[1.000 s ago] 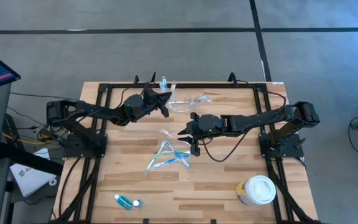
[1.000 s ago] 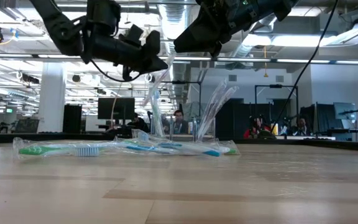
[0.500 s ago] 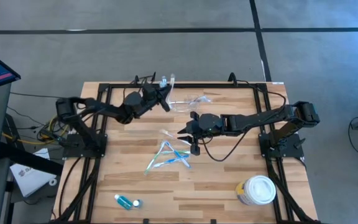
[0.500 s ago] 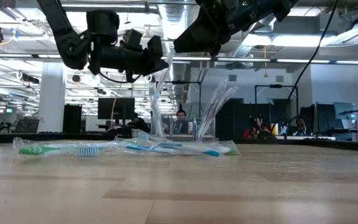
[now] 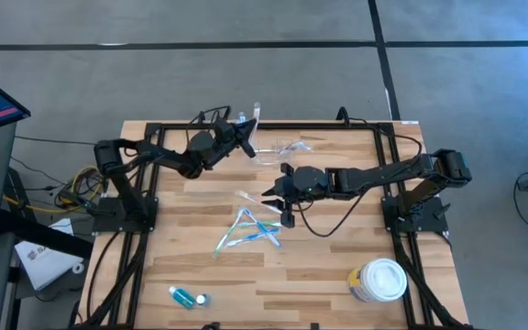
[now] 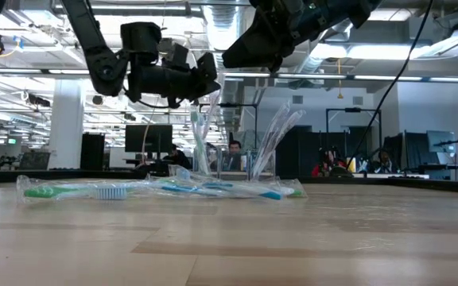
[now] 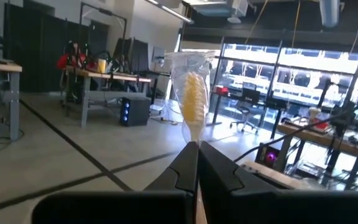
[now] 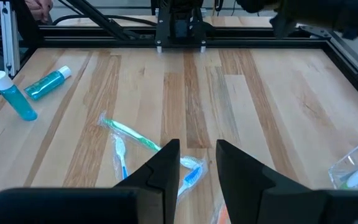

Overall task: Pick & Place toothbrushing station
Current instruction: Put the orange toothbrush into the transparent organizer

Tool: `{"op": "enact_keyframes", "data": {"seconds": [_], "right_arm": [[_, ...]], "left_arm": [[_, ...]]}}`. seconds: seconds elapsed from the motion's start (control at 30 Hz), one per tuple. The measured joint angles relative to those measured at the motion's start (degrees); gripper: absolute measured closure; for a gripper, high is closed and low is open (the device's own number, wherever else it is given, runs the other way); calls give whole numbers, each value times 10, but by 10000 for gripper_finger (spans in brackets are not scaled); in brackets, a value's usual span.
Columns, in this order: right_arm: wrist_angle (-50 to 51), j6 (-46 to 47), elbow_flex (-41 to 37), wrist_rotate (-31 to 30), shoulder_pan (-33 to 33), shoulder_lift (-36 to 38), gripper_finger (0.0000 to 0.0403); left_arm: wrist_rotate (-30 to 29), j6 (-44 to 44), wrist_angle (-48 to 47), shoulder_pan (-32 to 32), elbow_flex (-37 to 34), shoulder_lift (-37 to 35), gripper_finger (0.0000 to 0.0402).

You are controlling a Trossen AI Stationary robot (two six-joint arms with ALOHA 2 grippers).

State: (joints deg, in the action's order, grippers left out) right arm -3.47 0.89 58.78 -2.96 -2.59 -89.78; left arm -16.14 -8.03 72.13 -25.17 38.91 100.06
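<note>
The toothbrushing station (image 5: 280,148), a low clear plastic holder, rests on the table near the far edge; it also shows in the right wrist view (image 8: 357,165). My left gripper (image 5: 247,139) hovers just left of it, shut on a toothbrush in a clear wrapper (image 7: 191,93) with yellow bristles. My right gripper (image 5: 279,200) hangs open over the table's middle, above several wrapped toothbrushes (image 5: 248,229) lying flat, with nothing between its fingers (image 8: 166,163). My left gripper pinches the wrapped toothbrush's lower end (image 7: 193,140) between its two shut fingers. The fingers reach about level toward the table's far right. The brush stands up beyond the fingertips, bristle end on top, lifted clear of the table.
A white-lidded tub (image 5: 379,279) stands near the front right corner. A small blue bottle (image 5: 183,296) lies near the front left. One more wrapped brush (image 5: 247,195) lies beside my right gripper. A black frame (image 5: 291,126) rims the table.
My left gripper has moved toward the table's far edge and a little to the right, nearer the clear holder, and has tipped its fingers up to about level. The wrapped toothbrush has gone with it and stands more upright.
</note>
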Motion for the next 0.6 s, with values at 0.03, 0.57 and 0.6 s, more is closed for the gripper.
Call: {"op": "enact_keyframes", "data": {"seconds": [0.03,0.57,0.6], "right_arm": [[0,0,0,0,1,0,307],[1,0,0,0,1,0,307],[1,0,0,0,1,0,307]], "left_arm": [[0,5,1,0,5,7,401],[-14,17,4,-28,29,42,401],[-14,17,3,-28,29,42,401]]}}
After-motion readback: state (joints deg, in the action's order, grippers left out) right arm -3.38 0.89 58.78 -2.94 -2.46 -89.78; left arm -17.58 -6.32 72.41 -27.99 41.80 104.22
